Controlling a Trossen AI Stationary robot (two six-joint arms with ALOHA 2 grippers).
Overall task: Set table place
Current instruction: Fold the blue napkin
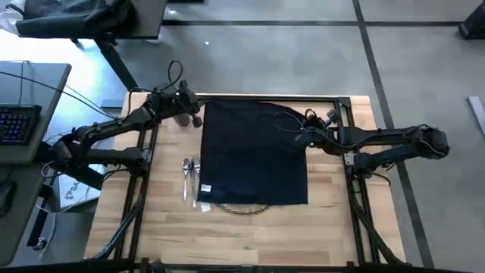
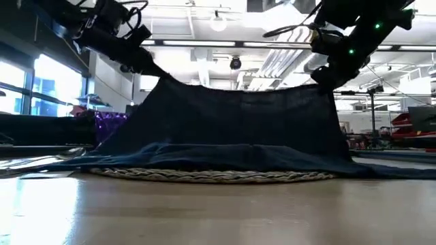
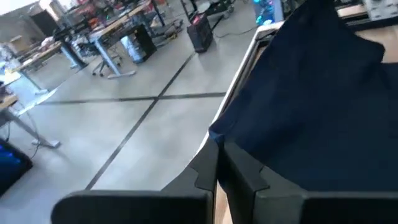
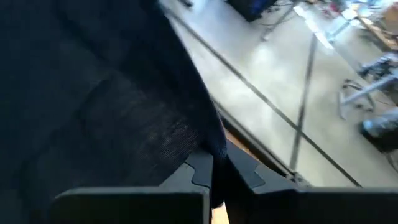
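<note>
A navy cloth napkin (image 1: 254, 152) is held up by two far corners and drapes like a tent over the woven wicker charger (image 2: 211, 175). The napkin's near edge lies on the charger and the table. The charger's rim (image 1: 242, 208) peeks out under that near edge. My left gripper (image 1: 194, 108) is shut on the far left corner. My right gripper (image 1: 303, 136) is shut on the right corner. Silver cutlery (image 1: 189, 179) lies on the table left of the napkin. My left gripper pinches the napkin's far left corner (image 3: 219, 133) between its two fingers, at their free ends. That corner is lifted off the table, and the cloth slopes down from it (image 2: 154, 72) toward the charger. My right gripper pinches the napkin's right corner (image 4: 215, 147) between its two fingers. The corner is raised (image 2: 327, 84), and the cloth runs fairly taut across to the left gripper's corner and hangs down to the table.
A small purple cup (image 2: 109, 126) stands at the far left, behind the raised cloth. Bare wooden table (image 1: 250, 239) lies in front of the charger and at the right. Black frame rails (image 1: 140, 189) run along both table sides.
</note>
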